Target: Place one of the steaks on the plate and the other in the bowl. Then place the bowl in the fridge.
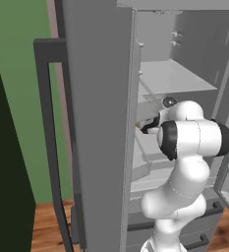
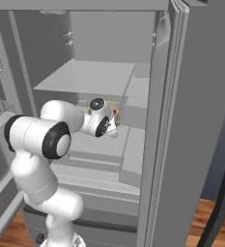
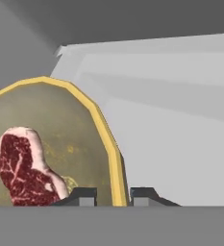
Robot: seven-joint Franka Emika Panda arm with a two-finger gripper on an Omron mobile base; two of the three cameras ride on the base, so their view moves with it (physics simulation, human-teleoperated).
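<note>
Bowl (image 3: 60,139), tan-yellow, is pinched at its rim by the claw (image 3: 112,196): in the hand view one dark fingertip (image 3: 82,196) sits inside the rim and the other sits outside it, with the yellow edge passing straight between them. Jaws stand narrow, only the rim's thickness apart; claw is clenched on the bowl wall.

Inside the bowl lies the deeper red steak (image 3: 24,168), whitish streaks and a pale fat edge visible, resting flat against the beige interior, to the left of the inner fingertip in this view.

Beyond the rim, pale grey shelf surfaces (image 3: 180,144) of the fridge interior run across the view.

Right base view: the hand is reached into the open fridge (image 2: 181,120) at mid height; a sliver of the bowl (image 2: 115,110) shows just behind the wrist, above a grey shelf. Whether it touches the shelf, I cannot tell.

Left base view: the arm passes beside the open fridge door (image 1: 99,123), the claw end pointing inward.
</note>
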